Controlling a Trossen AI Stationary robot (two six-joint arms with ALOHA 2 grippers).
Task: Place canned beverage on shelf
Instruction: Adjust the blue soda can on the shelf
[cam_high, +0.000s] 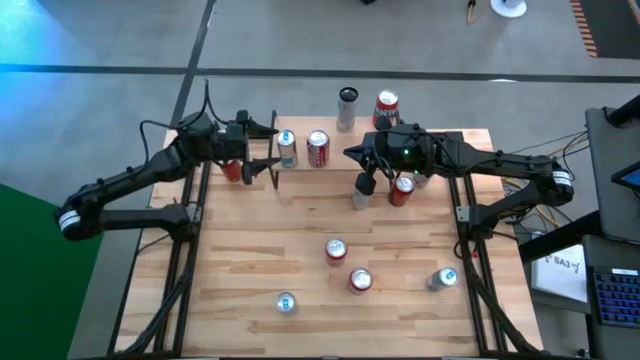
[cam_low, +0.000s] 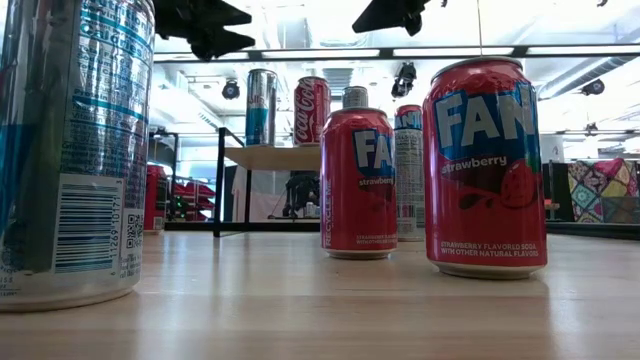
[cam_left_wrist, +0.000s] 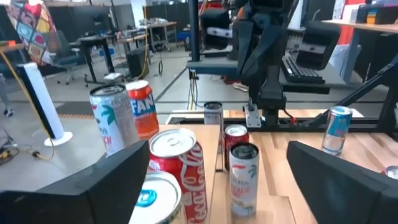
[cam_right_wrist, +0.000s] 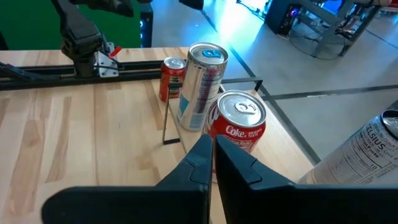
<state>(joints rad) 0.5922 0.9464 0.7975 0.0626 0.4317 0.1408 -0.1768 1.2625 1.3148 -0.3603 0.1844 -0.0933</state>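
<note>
The shelf (cam_low: 270, 157) stands at the table's far side. A silver-blue can (cam_high: 287, 148) and a red Coca-Cola can (cam_high: 318, 148) stand upright on its plank. My left gripper (cam_high: 272, 150) hangs open at the shelf's left end, level and higher than the can tops. In the left wrist view the two cans (cam_left_wrist: 177, 168) show between its spread fingers, untouched. My right gripper (cam_high: 350, 152) is shut and holds nothing. It hovers to the right of the Coca-Cola can (cam_right_wrist: 239, 124), above can height.
A red can (cam_high: 233, 168) stands under my left arm. A grey can (cam_high: 362, 190) and a red one (cam_high: 402, 188) stand under my right arm. Two Fanta cans (cam_high: 335, 250), (cam_high: 360, 280) and two silver-blue cans (cam_high: 286, 302), (cam_high: 443, 278) stand on the near half. Two more cans (cam_high: 347, 108) stand at the back of the shelf's plank.
</note>
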